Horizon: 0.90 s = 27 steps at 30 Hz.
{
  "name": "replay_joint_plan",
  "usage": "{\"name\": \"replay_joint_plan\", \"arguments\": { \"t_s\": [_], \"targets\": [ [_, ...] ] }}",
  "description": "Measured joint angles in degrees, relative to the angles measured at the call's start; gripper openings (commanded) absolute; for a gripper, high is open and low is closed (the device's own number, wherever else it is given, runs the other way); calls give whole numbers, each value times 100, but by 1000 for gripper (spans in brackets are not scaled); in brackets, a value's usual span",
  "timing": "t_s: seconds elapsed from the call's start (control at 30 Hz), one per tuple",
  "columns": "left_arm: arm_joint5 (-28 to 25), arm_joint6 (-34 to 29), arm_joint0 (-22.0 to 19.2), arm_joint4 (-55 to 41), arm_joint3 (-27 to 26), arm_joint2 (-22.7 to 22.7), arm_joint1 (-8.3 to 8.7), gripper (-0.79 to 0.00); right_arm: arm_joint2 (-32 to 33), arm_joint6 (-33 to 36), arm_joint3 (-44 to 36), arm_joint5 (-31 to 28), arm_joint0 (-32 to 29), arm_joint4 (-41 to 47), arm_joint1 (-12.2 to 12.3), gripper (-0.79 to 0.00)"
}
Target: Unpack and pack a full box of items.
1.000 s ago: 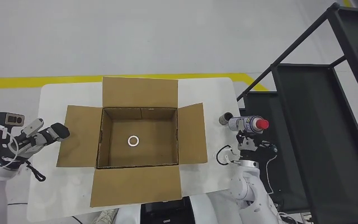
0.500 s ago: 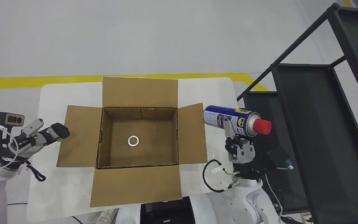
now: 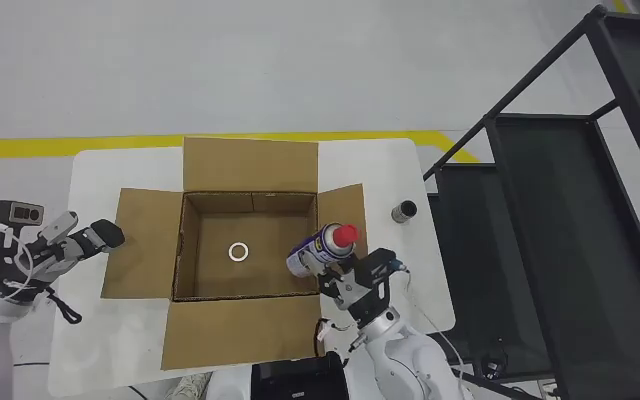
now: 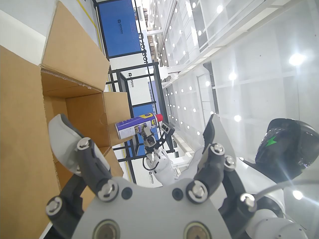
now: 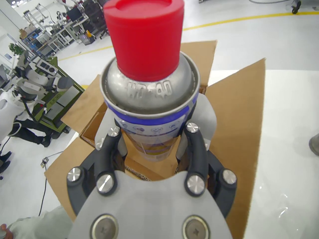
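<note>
A white table (image 3: 400, 165) carries a large brown cardboard box (image 3: 250, 163) that stands open, with all four flaps spread outward. The right gripper (image 3: 350, 278) is at the box's near right corner, and its jaws are clenched around the body of a spray can (image 3: 322, 250). The can has a blue and yellow label, a silver shoulder and a red cap. In the top view it is tilted, with its bottom end over the box's opening beside the right wall and its cap over the right flap. The left wrist view shows the can (image 4: 135, 126) held in the air above that flap, with its cap end up. In the right wrist view the two grey fingers (image 5: 204, 118) press on either side of the label, below the shoulder. The left gripper (image 3: 85, 232) is at the table's left edge, just beyond the left flap; its jaws are spread apart and grasp nothing. A small dark cylinder (image 3: 404, 212) stands on the table to the right of the box, apart from the right flap. A small white ring (image 3: 239, 252) lies flat on the box floor, near its middle.
</note>
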Motion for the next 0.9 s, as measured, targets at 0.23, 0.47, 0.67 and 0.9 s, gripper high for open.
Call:
{"name": "replay_joint_plan", "arguments": {
  "t_s": [0.23,0.47,0.67,0.9],
  "targets": [
    [0,0,0,0,0,0,0,0,-329,696,320,455,449,-252,-11,-785],
    [0,0,0,0,0,0,0,0,-607,1206,754,816,877,-490,-27,-785],
    [0,0,0,0,0,0,0,0,-713,1500,921,878,1107,-218,-35,-785],
    [0,0,0,0,0,0,0,0,-672,1647,945,746,1059,-87,16,0]
  ]
}}
